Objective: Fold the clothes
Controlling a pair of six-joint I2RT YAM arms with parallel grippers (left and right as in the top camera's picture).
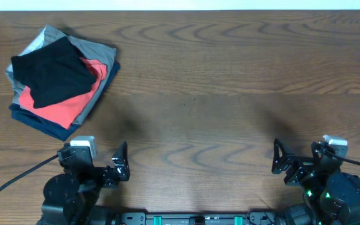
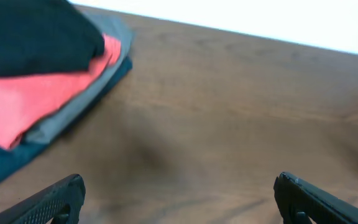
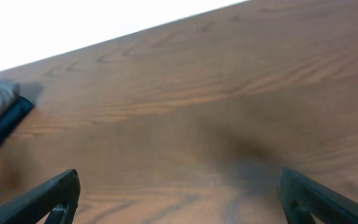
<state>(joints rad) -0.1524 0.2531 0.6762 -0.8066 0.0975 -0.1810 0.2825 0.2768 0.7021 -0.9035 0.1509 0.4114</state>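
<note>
Table [image 1: 230,94]: brown wood lay under both grippers.
Shirt [image 1: 55,72]: black, topped the pile [image 1: 83,109], far ahead-left of the left gripper [image 1: 121,161].
Fingers: both pairs were spread and empty; the right gripper [image 1: 281,156] sat farthest off.
Advice: pinching only the black top layer looked wisest.

Left claw [image 1: 119,164] and right claw [image 1: 284,161], both agape, empty.

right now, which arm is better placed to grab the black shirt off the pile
Left. The black shirt tops the pile at the far left, on the same side as the open left tool; the open right tool sits across the table.
</note>
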